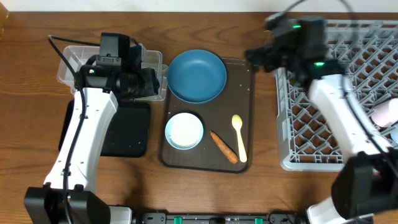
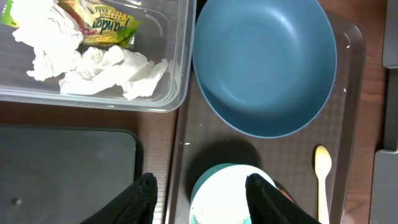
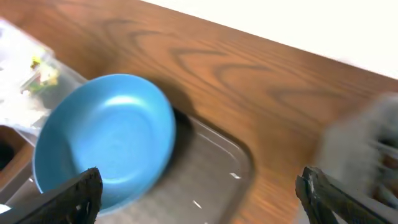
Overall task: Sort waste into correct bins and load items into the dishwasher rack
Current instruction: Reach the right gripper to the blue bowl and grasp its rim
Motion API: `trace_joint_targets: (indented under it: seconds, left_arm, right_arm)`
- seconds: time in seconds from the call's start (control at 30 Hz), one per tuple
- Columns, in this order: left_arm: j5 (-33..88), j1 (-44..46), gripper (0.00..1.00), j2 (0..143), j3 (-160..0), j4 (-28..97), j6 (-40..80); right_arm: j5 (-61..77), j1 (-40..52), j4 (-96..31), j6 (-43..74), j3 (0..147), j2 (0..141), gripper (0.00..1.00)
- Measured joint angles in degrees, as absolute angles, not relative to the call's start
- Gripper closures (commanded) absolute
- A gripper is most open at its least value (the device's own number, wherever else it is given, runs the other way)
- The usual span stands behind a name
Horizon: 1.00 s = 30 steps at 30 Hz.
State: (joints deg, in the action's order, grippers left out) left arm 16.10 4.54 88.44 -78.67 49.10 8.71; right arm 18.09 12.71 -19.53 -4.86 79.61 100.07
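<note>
I see the round, empty dark blue bowl (image 3: pixel 106 155) lying far-left of my right gripper's (image 3: pixel 199 190) wide-spread jaws; my left gripper (image 2: pixel 202 196) gapes too.

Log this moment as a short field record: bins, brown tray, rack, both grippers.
clear tub: holds crumpled white wrappers and a yellow-green wrapper
black tray: visible part looks bare
brown tray: dark blue bowl, small white bowl, carrot piece, yellow spoon
rack: right of the brown tray, right arm crossing over it
left gripper: open, empty, near the clear tub's right edge
right gripper: open, empty, near the dark blue bowl
</note>
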Motion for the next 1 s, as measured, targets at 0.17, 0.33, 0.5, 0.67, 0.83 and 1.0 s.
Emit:
trace_joint_targets:
  seconds: [0.17,0.33,0.5,0.67,0.83,1.0]
  left_arm:
    - [16.1,4.5,0.51,88.4,-78.7,49.3,8.7]
    - [16.1,4.5,0.50,88.4,-78.7,49.5,8.7]
    - [16.1,4.5,0.50,88.4,-78.7,49.5,8.7]
    - [16.1,4.5,0.50,88.4,-78.7,49.5,8.7]
    - [16.1,4.5,0.50,88.4,-78.7,49.5,8.7]
    - [16.1,4.5,0.50,88.4,-78.7,49.6,8.7]
  right_arm:
    - [11.7,18.9,-13.7,-0.4,79.6,108.0,0.01]
    - [7.4,21.5,-8.0,4.0,79.4,115.6,0.06]
    - [2.8,23.4,-7.5,8.4,79.4,118.9,0.19]
    - [0.6,23.9,-8.3,11.6,79.4,120.6,0.44]
    - [-0.5,23.9,-8.7,13.1,79.3,121.0,0.65]
    - [-0.8,23.9,-10.1,13.6,79.3,121.0,0.73]
